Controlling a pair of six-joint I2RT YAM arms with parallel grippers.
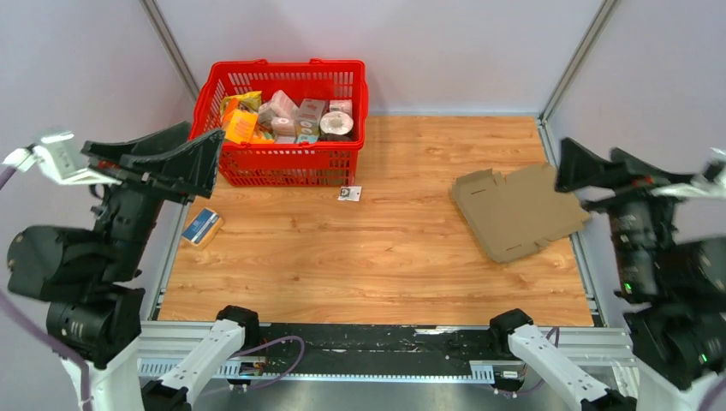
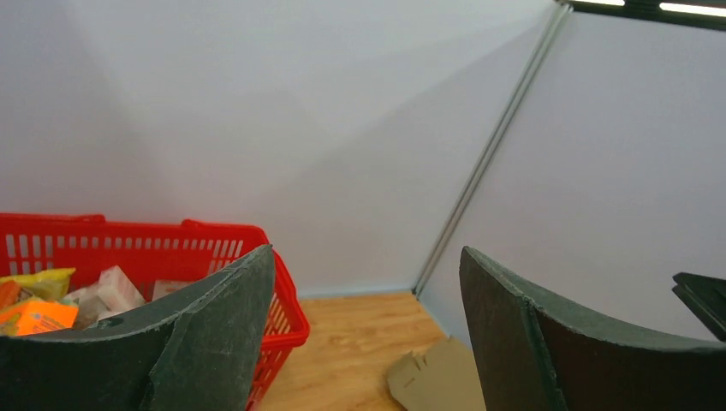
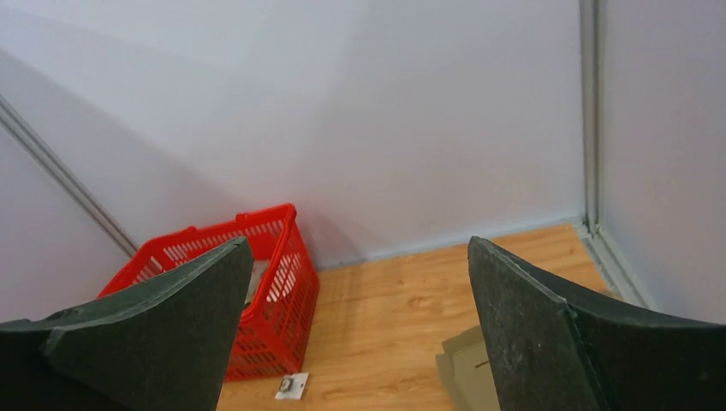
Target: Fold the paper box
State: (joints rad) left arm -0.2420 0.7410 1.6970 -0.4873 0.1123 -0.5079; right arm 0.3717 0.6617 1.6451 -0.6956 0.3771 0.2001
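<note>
Clearly nothing is folded yet: the paper box (image 1: 518, 212), a plain brown die-cut corrugated cardboard sheet with notched tabs, lies flat on the wood-grain bench (image 1: 360, 257) at the right of the overhead frame, well apart from the red plastic mesh basket (image 1: 282, 163) of groceries at upper left. The left end effector (image 2: 366, 253) and the right end effector (image 3: 360, 244) both hang above the bench with jaws spread wide, gripping nothing.

The step in hand looks like the approach. It would go best with the right end effector descending on the sheet's nearest edge while the left crosses over to pin the middle panel, so that a flap bends along its crease rather than sliding.

Only the overhead view gives the whole outline and the tabs. Each wrist view catches just a corner of the cardboard at its bottom edge.
</note>
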